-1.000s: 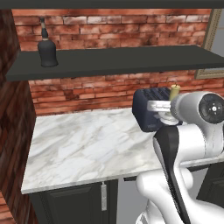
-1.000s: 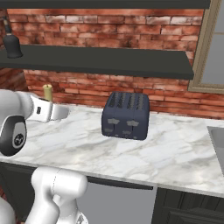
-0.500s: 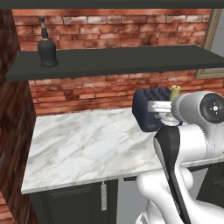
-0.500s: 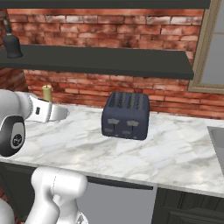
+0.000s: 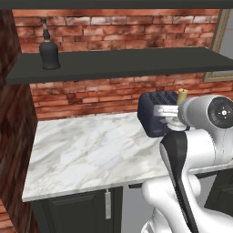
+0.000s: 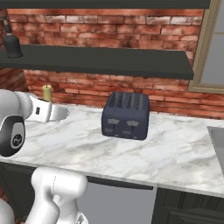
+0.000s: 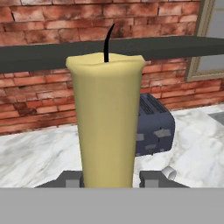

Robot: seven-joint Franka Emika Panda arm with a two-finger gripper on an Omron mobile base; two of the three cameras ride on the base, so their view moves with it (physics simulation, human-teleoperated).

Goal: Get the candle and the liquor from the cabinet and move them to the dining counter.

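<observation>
A pale-yellow candle [image 7: 107,122] with a black wick stands upright between my gripper's [image 7: 109,179] two dark fingertips, which are shut on it. The same candle [image 5: 182,95] pokes up above the hand in the left base view, and the candle [image 6: 47,92] rises over the wrist in the right base view, held over the worktop. The liquor [image 5: 49,52], a squat black bottle, stands at the left end of the dark grey cabinet shelf [image 5: 136,61]; the liquor [image 6: 12,43] also shows on that shelf [image 6: 113,63]. The dining counter is out of view.
A dark blue toaster [image 6: 126,115] sits on the short marble worktop [image 5: 91,150] against the brick wall. A window frame [image 6: 208,48] and a sink edge [image 6: 216,135] lie to the right. Black cupboard doors [image 5: 77,214] are below.
</observation>
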